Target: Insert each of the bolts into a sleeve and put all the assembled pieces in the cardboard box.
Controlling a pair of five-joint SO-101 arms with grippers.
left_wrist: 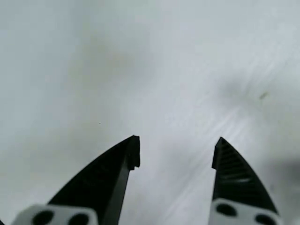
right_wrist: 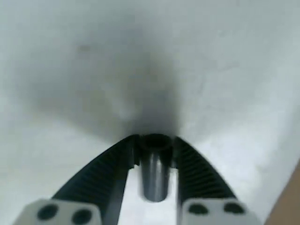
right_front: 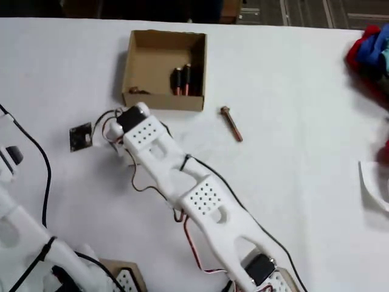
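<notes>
Sleeve (right_wrist: pixel 154 178), a dark tube. Sits clamped between the ribbed fingers (right_wrist: pixel 197 173) of the right gripper (right_wrist: pixel 154 140), lengthwise along them, close over the white table (right_wrist: pixel 70 70). Closed narrow, just to the width of the tube.

Seen from the high view: right arm (right_front: pixel 182 176) stretched from the near table edge up to the front wall of the cardboard box (right_front: pixel 164 100), ending outside it, near its left corner. Well apart from the far and right table edges.

Inside the box: two assembled pieces (right_front: pixel 181 80) side by side toward the right wall, dark sleeves with reddish bolts. Also one small brownish piece (right_front: pixel 138 91) in the front left corner, too small to tell what.

Loose bolt (right_front: pixel 231 123): lies flat and slanted on the table, right of the box, not touching its wall, well apart from the held sleeve.

Left gripper (left_wrist: pixel 177 140): hangs spread wide over the table, with nothing between the fingers. Left arm (right_front: pixel 24 243) at the near left corner.

Coloured cloth (right_front: pixel 371 48) at the right edge.
</notes>
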